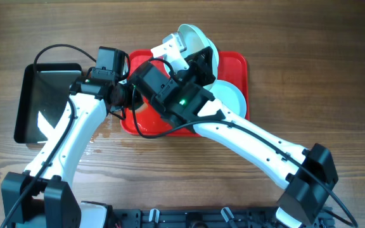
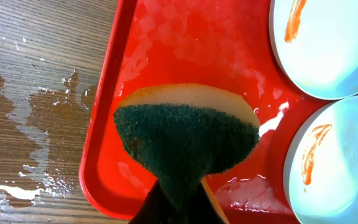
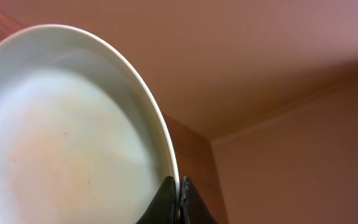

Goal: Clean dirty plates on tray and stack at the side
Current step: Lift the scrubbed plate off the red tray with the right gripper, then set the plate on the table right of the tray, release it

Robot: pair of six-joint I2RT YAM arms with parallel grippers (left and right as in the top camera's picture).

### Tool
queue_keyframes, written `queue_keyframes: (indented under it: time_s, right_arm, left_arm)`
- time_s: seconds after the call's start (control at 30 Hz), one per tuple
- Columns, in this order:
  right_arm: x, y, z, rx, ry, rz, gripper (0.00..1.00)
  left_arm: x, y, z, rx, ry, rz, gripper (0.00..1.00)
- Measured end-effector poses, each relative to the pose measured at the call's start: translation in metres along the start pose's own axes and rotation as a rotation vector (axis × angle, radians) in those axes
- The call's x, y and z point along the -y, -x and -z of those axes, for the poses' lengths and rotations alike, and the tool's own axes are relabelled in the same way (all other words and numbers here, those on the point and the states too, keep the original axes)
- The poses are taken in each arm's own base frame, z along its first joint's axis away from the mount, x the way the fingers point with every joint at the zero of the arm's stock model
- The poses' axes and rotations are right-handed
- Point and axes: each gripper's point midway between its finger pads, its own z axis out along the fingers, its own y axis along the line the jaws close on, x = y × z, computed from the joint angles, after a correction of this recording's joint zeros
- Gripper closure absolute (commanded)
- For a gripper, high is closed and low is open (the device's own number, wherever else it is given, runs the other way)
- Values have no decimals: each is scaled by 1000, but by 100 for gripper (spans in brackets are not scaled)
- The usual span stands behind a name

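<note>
1. Overhead: the red tray (image 1: 235, 65) lies mid-table on the wooden table (image 1: 309, 76). A black pan (image 1: 43, 101) sits at its 9 o'clock and a wet patch (image 1: 106, 131) at its 7 o'clock. The left arm (image 1: 68, 136) reaches in from 7 o'clock to the tray's left edge. The right arm (image 1: 252, 136) comes from 5 o'clock and crosses the tray. A lifted plate (image 1: 198, 39) stands tilted above the tray's 12 o'clock edge. A flat plate (image 1: 232, 98) lies on the tray at 3 o'clock, partly under the right arm. Neither set of fingers shows clearly here.

2. Left wrist: the left gripper (image 2: 179, 206) enters at 6 o'clock, its fingers pinching a sponge (image 2: 185, 140). The sponge's green scouring face is toward the camera, with a yellow layer behind it. The sponge is over the tray's wet floor; I cannot tell whether it touches. An upper plate (image 2: 334, 50) lies on the tray at the sponge's 1 o'clock and a lower plate (image 2: 340, 168) at its 4 o'clock. They lie just beside each other, and each has an orange smear. Wet table shows at 9 o'clock.

3. Right wrist: the right gripper (image 3: 180, 198), at 6 o'clock, has its fingers clamped on the lifted plate's rim. The plate fills the 9 o'clock side, standing on edge, its inside faintly orange-tinted.
</note>
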Motion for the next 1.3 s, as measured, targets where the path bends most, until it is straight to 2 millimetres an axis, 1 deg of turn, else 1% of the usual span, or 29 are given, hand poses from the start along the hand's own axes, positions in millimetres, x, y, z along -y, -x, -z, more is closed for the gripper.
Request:
queue_keyframes:
  time_s: [0.23,0.37,0.43,0.5,0.53,0.6,0.63,0.7,0.8,0.87,0.9,1.0,1.1,1.17,1.2,1.23,1.3]
  right_arm:
    - [-4,7,9,27,9,-18,96]
    - [-12,7,10,27,59,-34,96]
    - [-21,4,10,19,110,-55,96]
    - [-33,-4,10,-8,180,-74,96]
    - [-38,-9,8,-33,216,-103,96]
    - [-42,-19,-1,-84,256,-161,96]
    - [-46,-27,-11,-133,295,-198,96]
    - [-47,-48,-39,-253,354,-285,96]
    - [-39,-89,-87,-468,423,-474,96]
    - [-23,-120,-123,-604,444,-616,96]
    - [-16,-135,-138,-662,456,-685,95]
    - [19,-186,-180,-816,461,-897,96]
    - [47,-225,-203,-890,434,-1035,96]
    - [62,-257,-217,-929,408,-1112,96]
    - [63,-268,-219,-944,402,-1126,96]
    - [64,-284,-221,-969,393,-1146,96]
    - [62,-306,-225,-987,378,-1164,96]
  left_arm:
    - [0,0,0,0,0,0,96]
    - [0,0,0,0,0,0,96]
    - [0,0,0,0,0,0,96]
    - [0,0,0,-1,0,0,96]
    - [0,0,0,0,0,0,96]
    - [0,0,0,0,0,0,96]
    - [0,0,0,0,0,0,96]
    - [0,0,0,0,0,0,96]
    - [0,-1,-2,-5,3,1,96]
    - [-2,-2,-7,-19,10,2,96]
    - [-3,-3,-9,-27,14,3,96]
    - [-6,-7,-20,-58,30,6,96]
    - [-6,-6,-26,-59,30,6,96]
    - [-5,-5,-28,-57,29,6,96]
    - [-5,-4,-28,-54,28,6,96]
    - [-5,-4,-28,-53,28,6,96]
    - [-5,-3,-28,-51,26,6,96]
